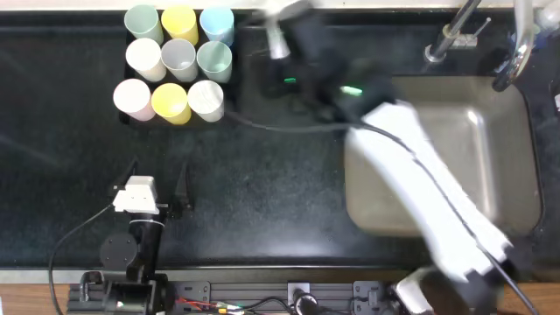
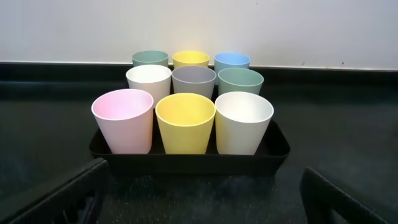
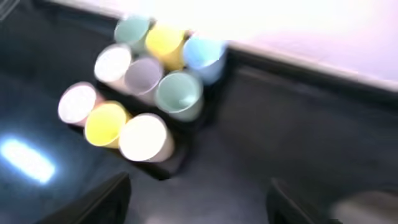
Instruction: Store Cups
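Cups (image 1: pixel 179 59) fill the tray (image 2: pixel 186 163) at eleven o'clock; I judge storing done. Left tool (image 2: pixel 199 193) and right tool (image 3: pixel 199 199) spread wide, empty; retract next.

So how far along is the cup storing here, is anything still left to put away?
Done, by the look of it: nine cups stand upright in three rows of three, filling the black tray. In hand: nothing. The left tool and the right tool are both open and empty, the right one near the tray. Left: probably nothing, since every cup in view sits in the tray.
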Controlling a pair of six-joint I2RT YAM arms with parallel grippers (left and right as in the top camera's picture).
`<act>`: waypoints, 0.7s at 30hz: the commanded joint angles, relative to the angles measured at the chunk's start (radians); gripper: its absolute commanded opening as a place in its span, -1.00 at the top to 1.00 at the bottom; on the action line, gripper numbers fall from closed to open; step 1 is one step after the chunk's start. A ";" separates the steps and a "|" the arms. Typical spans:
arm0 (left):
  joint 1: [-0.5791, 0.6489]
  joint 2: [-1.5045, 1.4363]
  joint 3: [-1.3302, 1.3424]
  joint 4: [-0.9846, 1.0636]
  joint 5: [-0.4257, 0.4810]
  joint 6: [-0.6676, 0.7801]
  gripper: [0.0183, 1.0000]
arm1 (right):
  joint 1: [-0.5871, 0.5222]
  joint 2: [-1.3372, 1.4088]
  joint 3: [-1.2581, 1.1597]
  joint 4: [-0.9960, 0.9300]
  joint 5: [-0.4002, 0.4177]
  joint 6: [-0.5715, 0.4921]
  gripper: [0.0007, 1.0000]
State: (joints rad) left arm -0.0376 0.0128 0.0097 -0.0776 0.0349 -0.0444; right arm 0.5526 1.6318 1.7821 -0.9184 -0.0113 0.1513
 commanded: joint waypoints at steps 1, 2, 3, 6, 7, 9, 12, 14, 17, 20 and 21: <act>0.004 -0.010 -0.002 -0.003 0.016 0.022 -1.00 | -0.108 -0.213 -0.173 0.001 0.001 -0.104 -0.49; 0.004 -0.010 -0.002 -0.003 0.016 0.022 -1.00 | -0.139 -0.280 -0.232 0.011 0.001 -0.122 -0.52; 0.004 -0.010 -0.002 -0.003 0.016 0.022 -1.00 | -0.166 -0.339 -0.286 0.021 0.001 -0.137 -0.54; 0.004 -0.010 -0.002 -0.003 0.016 0.022 -1.00 | -0.242 -0.516 -0.448 0.045 0.000 -0.172 -0.63; 0.004 -0.010 -0.002 -0.003 0.016 0.022 -1.00 | -0.266 -0.575 -0.502 0.051 -0.002 -0.181 -0.68; 0.004 -0.010 -0.002 -0.003 0.016 0.022 -1.00 | -0.309 -0.689 -0.609 0.061 -0.023 -0.185 -0.81; 0.004 -0.010 -0.002 -0.003 0.016 0.022 -1.00 | -0.361 -0.853 -0.763 0.084 -0.103 -0.185 -1.00; 0.004 -0.010 -0.002 -0.003 0.016 0.022 -1.00 | -0.380 -0.956 -0.866 0.114 -0.143 -0.185 -1.00; 0.004 -0.010 -0.002 -0.003 0.016 0.022 -1.00 | -0.390 -1.098 -1.016 0.206 -0.156 -0.185 -1.00; 0.004 -0.010 -0.002 -0.003 0.016 0.022 -1.00 | -0.390 -1.223 -1.162 0.353 -0.156 -0.185 -1.00; 0.004 -0.010 -0.002 -0.003 0.016 0.022 -1.00 | -0.390 -1.260 -1.212 0.409 -0.155 -0.185 -0.99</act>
State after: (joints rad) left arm -0.0376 0.0128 0.0097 -0.0780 0.0349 -0.0441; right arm 0.1699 0.4496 0.6617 -0.5808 -0.1394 -0.0265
